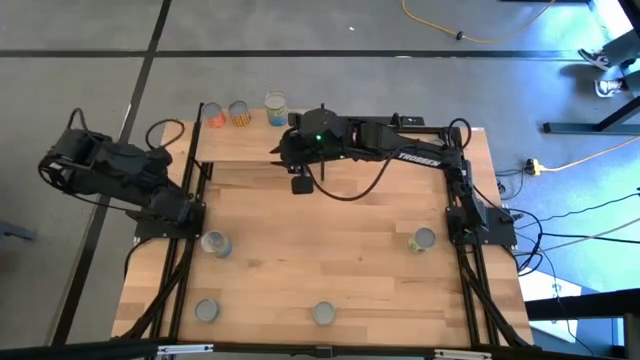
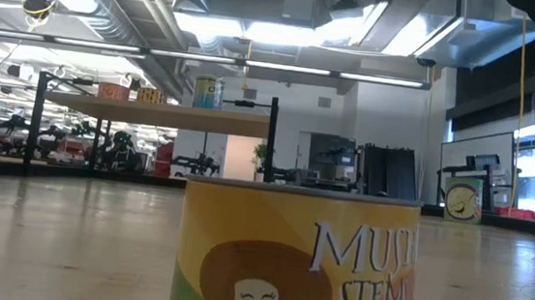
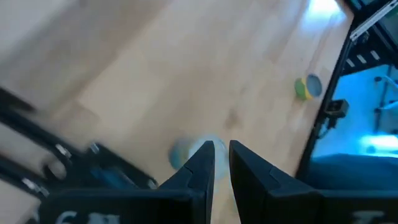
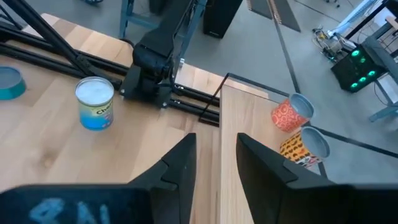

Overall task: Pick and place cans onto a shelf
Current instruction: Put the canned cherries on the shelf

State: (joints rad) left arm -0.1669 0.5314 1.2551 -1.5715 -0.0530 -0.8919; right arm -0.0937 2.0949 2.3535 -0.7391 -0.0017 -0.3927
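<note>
Hovering right gripper [image 1: 301, 184] at shelf [image 1: 400, 145] edge, jaws part-open, empty, freed for another can | left gripper [image 3: 222, 155] part-open, empty, over blue-label can [image 1: 216, 243] on surface [image 1: 330, 240], presumably lining up a grasp

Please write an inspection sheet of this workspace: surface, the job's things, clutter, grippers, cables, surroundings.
Surface: light-wood tabletop, bare between the cans.
Job's things: raised light-wood shelf with black uprights carries three cans at its far edge: red-patterned can, orange-patterned can, pale blue-labelled can. Four silver-topped cans stand on the tabletop: and a yellow-green one.
Clutter: nothing seen.
Grippers: left gripper near the table's left edge, above a can, fingers slightly apart, empty. Right gripper over the shelf, open, empty.
Cables: black cable loops from the right arm; yellow cord on the floor.
Surroundings: grey floor, a person's legs and shoes seen.
</note>
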